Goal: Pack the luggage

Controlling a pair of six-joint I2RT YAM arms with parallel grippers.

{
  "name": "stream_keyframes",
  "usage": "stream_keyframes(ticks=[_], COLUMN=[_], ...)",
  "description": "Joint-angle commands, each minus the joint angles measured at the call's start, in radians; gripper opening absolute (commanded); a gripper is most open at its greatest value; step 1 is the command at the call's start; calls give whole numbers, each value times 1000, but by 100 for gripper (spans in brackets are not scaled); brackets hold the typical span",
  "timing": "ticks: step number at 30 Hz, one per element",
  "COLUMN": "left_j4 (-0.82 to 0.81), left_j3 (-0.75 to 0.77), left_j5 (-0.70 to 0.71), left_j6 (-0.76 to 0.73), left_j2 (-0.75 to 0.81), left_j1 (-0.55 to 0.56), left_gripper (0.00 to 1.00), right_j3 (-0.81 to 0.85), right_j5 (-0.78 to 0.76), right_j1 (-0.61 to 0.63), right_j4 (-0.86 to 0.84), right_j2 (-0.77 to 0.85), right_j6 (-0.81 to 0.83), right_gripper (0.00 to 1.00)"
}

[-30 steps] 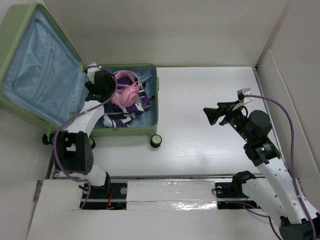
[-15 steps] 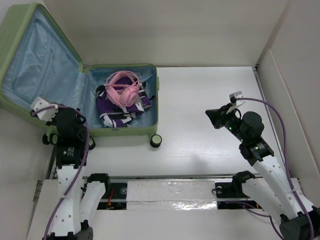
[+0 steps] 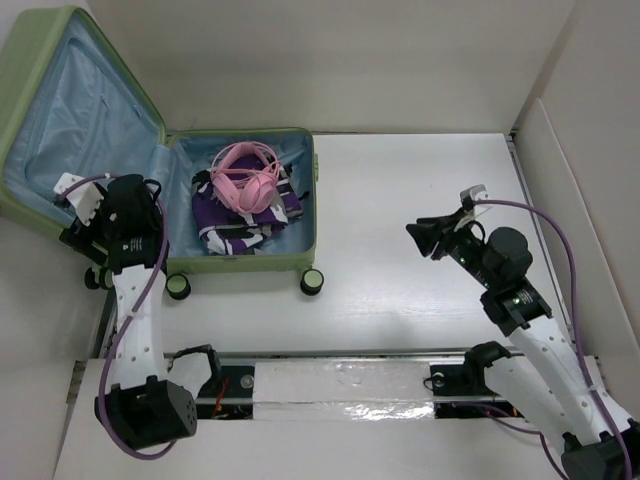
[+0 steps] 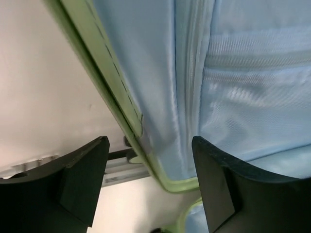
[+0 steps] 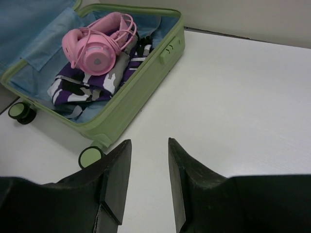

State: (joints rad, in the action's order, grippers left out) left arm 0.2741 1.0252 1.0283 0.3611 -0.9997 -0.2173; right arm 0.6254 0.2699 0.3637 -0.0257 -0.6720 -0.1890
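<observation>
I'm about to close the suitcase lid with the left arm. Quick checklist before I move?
1. Contents: pink headphones and purple clothing lie inside the luggage base: ok.
2. Position: left gripper at the lid rim, rim between its open jaws: ok.
3. Grip on lid: not ok, nothing clamped.
4. Other arm: right gripper empty, over bare table, apart from the luggage: ok.
5. Closing edges free all round: cannot tell.
</observation>
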Motion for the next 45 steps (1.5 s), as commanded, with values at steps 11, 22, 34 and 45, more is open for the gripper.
stream_keyframes(ticks=[11, 22, 34, 45], left_j4=[14, -61, -92, 16], left_j3=[160, 115, -117, -154], left_j5=[-132, -162, -103, -864], left_j6=[-14, -59, -191, -336], left_j2=[-152, -97, 131, 328], left_j1=[-160, -26, 757, 803], left_gripper=[39, 0, 0, 76], right_j3=[43, 54, 53, 74], right_j5=[-3, -77, -93, -169], right_j1=[67, 124, 133, 153], right_j4=[-14, -6, -40, -45], right_j2=[-23, -52, -155, -233], right_j6=[29, 45, 36, 40], right_gripper=[43, 43, 43, 45])
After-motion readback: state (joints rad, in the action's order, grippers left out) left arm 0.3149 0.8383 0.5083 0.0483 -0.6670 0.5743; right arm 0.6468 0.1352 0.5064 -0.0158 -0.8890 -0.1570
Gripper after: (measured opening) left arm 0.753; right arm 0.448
